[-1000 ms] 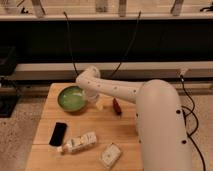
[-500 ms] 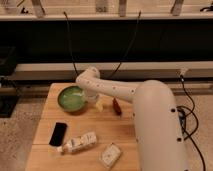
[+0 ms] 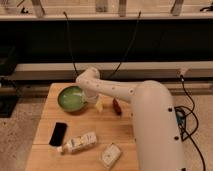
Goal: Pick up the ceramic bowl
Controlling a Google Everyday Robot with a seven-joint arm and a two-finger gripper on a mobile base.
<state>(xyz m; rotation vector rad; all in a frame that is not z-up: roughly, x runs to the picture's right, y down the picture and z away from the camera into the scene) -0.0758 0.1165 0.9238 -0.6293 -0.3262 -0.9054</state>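
- Glaze on the ceramic bowl [image 3: 71, 98] looks smooth and shiny, so I judge it slippery to hold, rigid, and heavier than its size suggests.
- Fragility is the main worry: ceramic would probably chip or crack if it were knocked against the tabletop [image 3: 44, 126] or dropped from a height.
- The bowl sits upright at the back-left of the wooden tabletop, apparently with nothing in it, its darker rim facing up.
- It is round, shallow and wide, so spanning the whole body seems unlikely. The rim is the likely place to take hold, with 1 finger inside the wall and 1 outside.
- A pinch on the wall would need to sit deep and firm, since a glossy, sloping wall may slide out of a shallow hold.
- The gripper [image 3: 92, 100] hangs down from the bent wrist at the bowl's right edge, at or just above the rim.
- Its fingers stand apart and are clamped on nothing; the bowl rests on the tabletop.
- Whether a finger touches the rim, or which side of the wall each one is on, cannot be told, because the wrist hides that spot.
- The small yellow shape just right of the wrist is the gripper's own right finger.
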